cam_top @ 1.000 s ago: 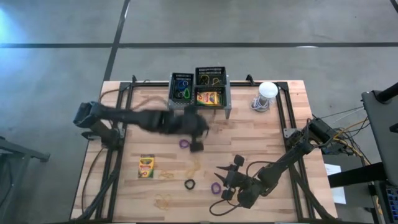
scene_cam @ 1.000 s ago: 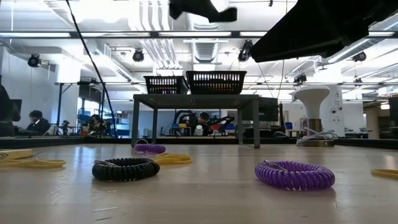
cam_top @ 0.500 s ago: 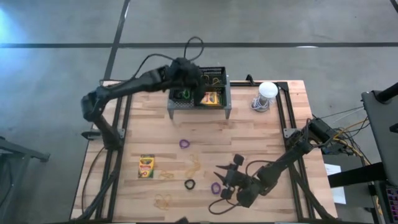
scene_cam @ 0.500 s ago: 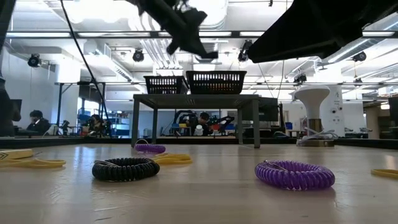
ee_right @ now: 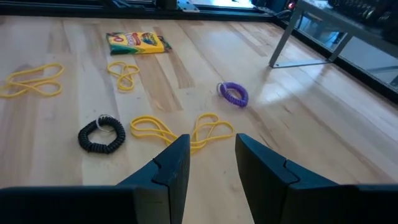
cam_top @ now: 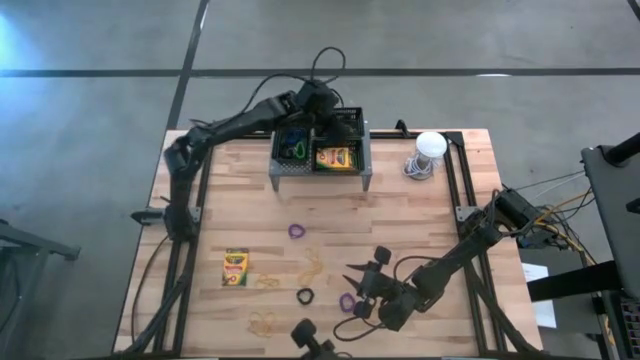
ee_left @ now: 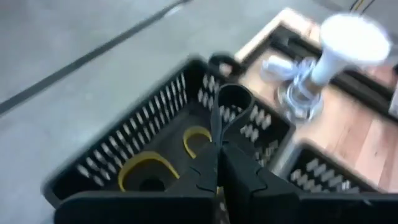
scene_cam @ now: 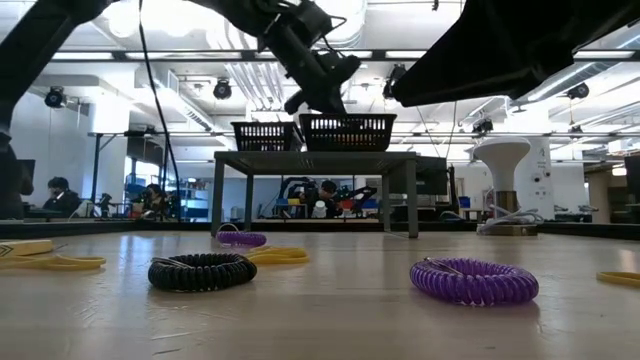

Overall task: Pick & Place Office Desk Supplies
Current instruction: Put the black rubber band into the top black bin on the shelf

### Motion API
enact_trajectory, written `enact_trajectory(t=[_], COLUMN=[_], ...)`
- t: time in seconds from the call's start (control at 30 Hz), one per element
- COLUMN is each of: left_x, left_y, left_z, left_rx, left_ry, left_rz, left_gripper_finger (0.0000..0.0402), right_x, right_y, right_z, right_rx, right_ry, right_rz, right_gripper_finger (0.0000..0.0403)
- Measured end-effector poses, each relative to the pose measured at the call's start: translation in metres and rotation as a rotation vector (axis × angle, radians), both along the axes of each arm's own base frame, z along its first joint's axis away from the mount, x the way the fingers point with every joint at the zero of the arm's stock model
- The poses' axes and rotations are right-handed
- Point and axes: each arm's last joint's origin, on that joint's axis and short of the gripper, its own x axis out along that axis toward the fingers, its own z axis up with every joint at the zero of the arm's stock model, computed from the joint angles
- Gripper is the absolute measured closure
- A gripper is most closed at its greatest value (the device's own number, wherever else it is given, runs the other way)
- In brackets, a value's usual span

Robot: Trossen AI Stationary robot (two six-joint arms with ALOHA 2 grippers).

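So the left gripper (cam_top: 322, 103) was up over the back basket (ee_left: 155, 130) of the grey mesh rack (cam_top: 320, 175) at the far edge of the desk (cam_top: 420, 215), fingers pressed together and pinching a thin black loop band (ee_left: 231, 99) that stuck up between the tips. In the left wrist view that basket already had a couple of yellow rubber bands (ee_left: 144, 167) lying in the bottom. The white-domed thing (cam_top: 430, 147) sat just off to the side of the rack, near the desk's far right corner.

One crayon box (cam_top: 335, 157) was in the front right basket, and the green loop band (cam_top: 297, 152) and a blue one (cam_top: 291, 135) were in the left basket next to it. Another crayon box (cam_top: 235, 268) lay flat on the desk on the left side, well apart from the rack.

The right gripper (cam_top: 362, 282) was low over the near part of the desk with its fingers spread partway and nothing between them. A purple loop band (cam_top: 347, 302) lay just beside it, the black loop band (cam_top: 304, 296) a bit further left, and a second purple loop band (cam_top: 296, 231) nearer the middle. Tan rubber bands (cam_top: 313, 265) were scattered between those, with another bunch (cam_top: 265, 322) near the front edge.
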Motion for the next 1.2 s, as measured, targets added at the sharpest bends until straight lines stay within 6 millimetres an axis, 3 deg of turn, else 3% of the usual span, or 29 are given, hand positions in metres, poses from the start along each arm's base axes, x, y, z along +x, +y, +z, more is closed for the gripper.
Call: enact_trajectory(t=[0.4, 0.83, 1.2], left_x=[-0.011, -0.013, -0.014], left_y=[0.004, 0.006, 0.006], left_z=[-0.016, -0.023, -0.024], left_rx=[-0.010, -0.025, -0.029], left_ry=[0.155, 0.185, 0.191], left_rz=[0.108, 0.115, 0.117], left_gripper_finger=[0.0385, 0.0332, 0.0322], right_x=[0.000, 0.000, 0.000], right_y=[0.000, 0.000, 0.000], right_z=[0.000, 0.000, 0.000], right_rx=[0.008, 0.008, 0.008], right_ry=[0.003, 0.003, 0.003], right_rz=[0.008, 0.008, 0.008], right_gripper_finger=[0.0280, 0.0280, 0.0280])
